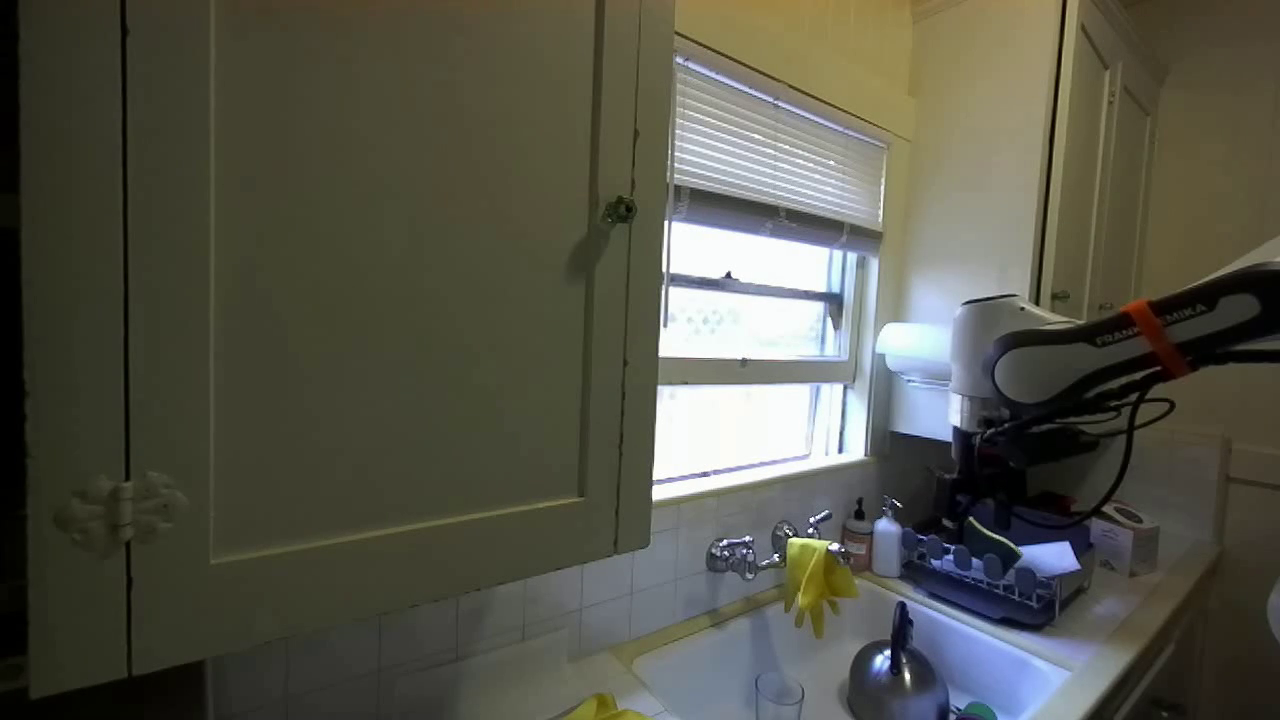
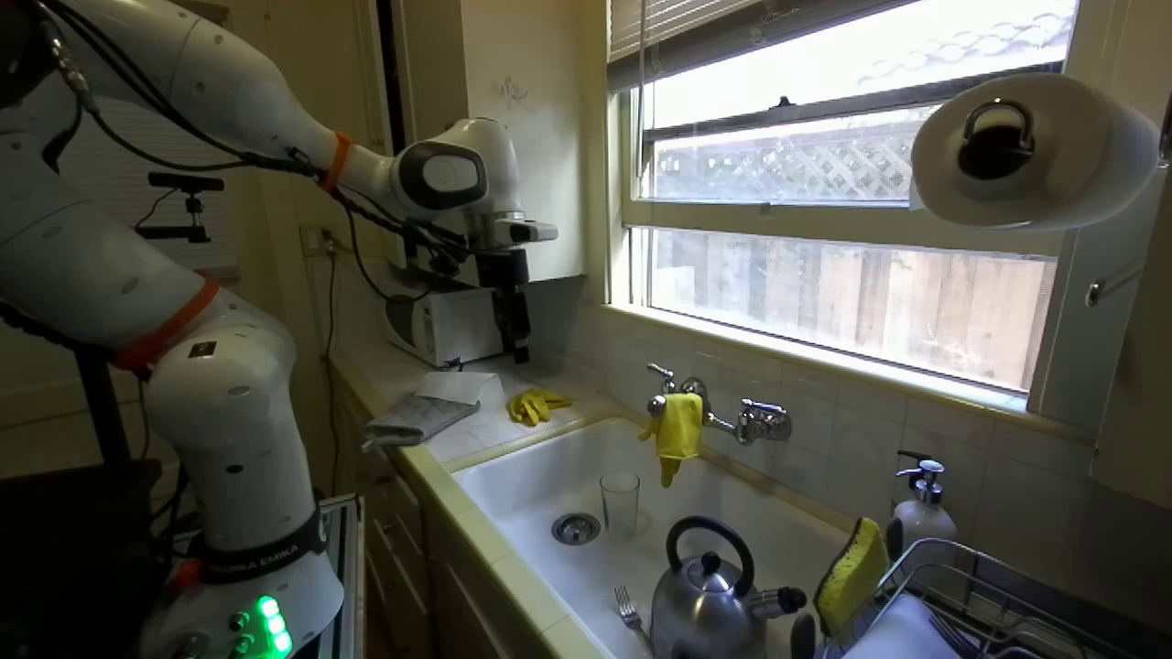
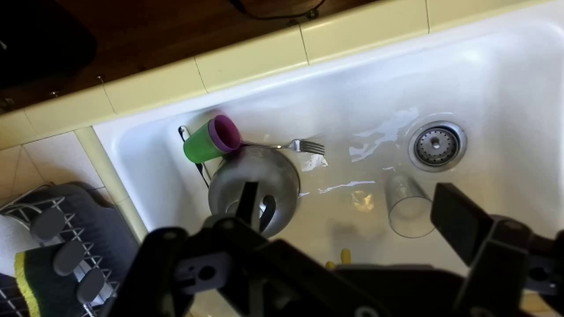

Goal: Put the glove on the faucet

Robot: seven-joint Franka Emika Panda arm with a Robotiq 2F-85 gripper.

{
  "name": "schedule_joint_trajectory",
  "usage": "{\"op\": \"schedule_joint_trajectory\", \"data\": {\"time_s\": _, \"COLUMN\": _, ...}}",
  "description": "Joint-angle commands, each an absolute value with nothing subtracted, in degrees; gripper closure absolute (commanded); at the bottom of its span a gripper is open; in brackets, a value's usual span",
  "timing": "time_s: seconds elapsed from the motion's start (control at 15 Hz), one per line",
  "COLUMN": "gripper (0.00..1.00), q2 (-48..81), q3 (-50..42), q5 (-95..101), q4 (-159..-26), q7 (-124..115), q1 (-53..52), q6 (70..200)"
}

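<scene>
A yellow glove hangs draped over the faucet's spout, fingers dangling above the sink, in both exterior views (image 1: 820,580) (image 2: 678,430). Its fingertips peek out below the gripper in the wrist view (image 3: 345,256). The silver faucet (image 1: 733,557) is fixed to the tiled wall, also in the other exterior picture (image 2: 764,421); its spout is mostly hidden by the glove. A second yellow glove (image 2: 536,405) lies on the counter. My gripper (image 3: 348,204) is open and empty, pointing down above the sink, apart from the glove. It also shows dark in an exterior view (image 2: 518,352).
The white sink (image 2: 513,476) holds a kettle (image 2: 710,604), a clear glass (image 2: 620,503), a fork (image 3: 308,146) and a green cup (image 3: 202,144). A dish rack (image 1: 985,590) with a sponge stands beside soap bottles (image 1: 887,540). A grey cloth (image 2: 421,418) lies on the counter.
</scene>
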State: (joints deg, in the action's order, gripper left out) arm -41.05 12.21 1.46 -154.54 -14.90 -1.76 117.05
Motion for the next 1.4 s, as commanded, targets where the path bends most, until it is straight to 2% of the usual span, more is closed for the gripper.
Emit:
{"op": "schedule_joint_trajectory", "data": {"time_s": 0.0, "gripper": 0.0, "q2": -37.1, "q3": 10.4, "q5": 2.0, "q4": -152.6, "q7": -13.2, "q1": -2.0, "q6": 120.3}}
{"op": "schedule_joint_trajectory", "data": {"time_s": 0.2, "gripper": 0.0, "q2": -27.0, "q3": 7.8, "q5": 2.0, "q4": -146.3, "q7": -3.6, "q1": -3.7, "q6": 127.2}}
{"op": "schedule_joint_trajectory", "data": {"time_s": 0.4, "gripper": 0.0, "q2": -18.3, "q3": 7.5, "q5": 2.2, "q4": -138.7, "q7": 3.3, "q1": -5.7, "q6": 128.6}}
{"op": "schedule_joint_trajectory", "data": {"time_s": 0.73, "gripper": 0.0, "q2": -5.1, "q3": 14.8, "q5": 14.2, "q4": -127.0, "q7": -7.1, "q1": -6.2, "q6": 126.3}}
{"op": "schedule_joint_trajectory", "data": {"time_s": 0.8, "gripper": 0.0, "q2": -3.9, "q3": 15.5, "q5": 18.3, "q4": -125.5, "q7": -8.7, "q1": -6.6, "q6": 125.2}}
{"op": "schedule_joint_trajectory", "data": {"time_s": 0.87, "gripper": 0.0, "q2": -7.6, "q3": 13.1, "q5": 13.4, "q4": -129.6, "q7": -5.0, "q1": -6.9, "q6": 128.0}}
{"op": "schedule_joint_trajectory", "data": {"time_s": 1.2, "gripper": 0.0, "q2": -3.9, "q3": 14.1, "q5": 17.2, "q4": -126.1, "q7": -7.9, "q1": -7.9, "q6": 127.1}}
{"op": "schedule_joint_trajectory", "data": {"time_s": 1.33, "gripper": 0.0, "q2": -1.0, "q3": 13.1, "q5": 12.0, "q4": -126.5, "q7": 1.3, "q1": -8.2, "q6": 136.1}}
